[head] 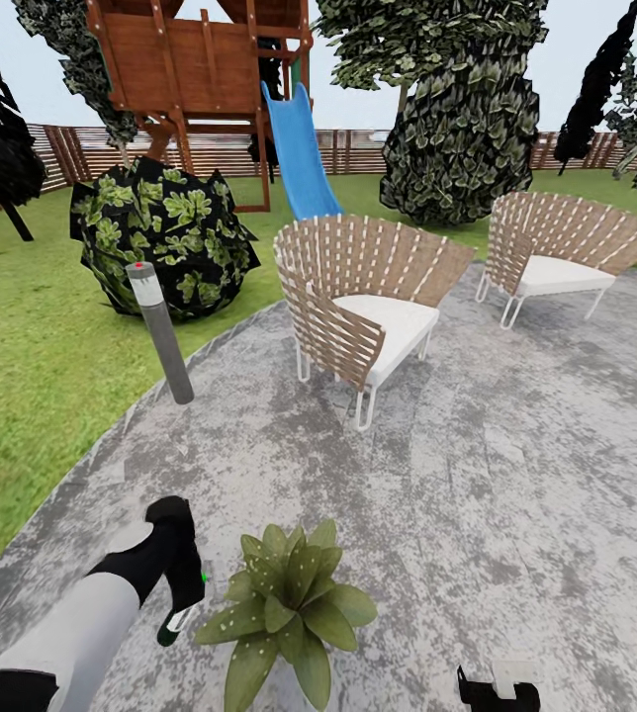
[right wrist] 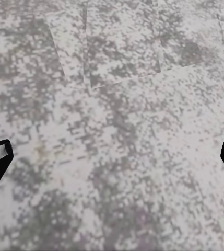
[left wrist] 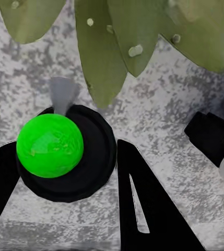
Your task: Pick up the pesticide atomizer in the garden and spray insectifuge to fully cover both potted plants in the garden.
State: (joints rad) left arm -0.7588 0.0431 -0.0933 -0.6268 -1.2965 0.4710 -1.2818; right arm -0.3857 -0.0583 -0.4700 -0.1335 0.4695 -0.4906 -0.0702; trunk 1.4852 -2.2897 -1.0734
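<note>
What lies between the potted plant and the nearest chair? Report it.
Nothing: in the head view, bare grey patio runs from the plant to the chair.

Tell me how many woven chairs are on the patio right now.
2. One woven chair stands mid-patio, near the blue slide; the other chair stands to its right, by the patio's far edge. More may lie outside the view.
</note>
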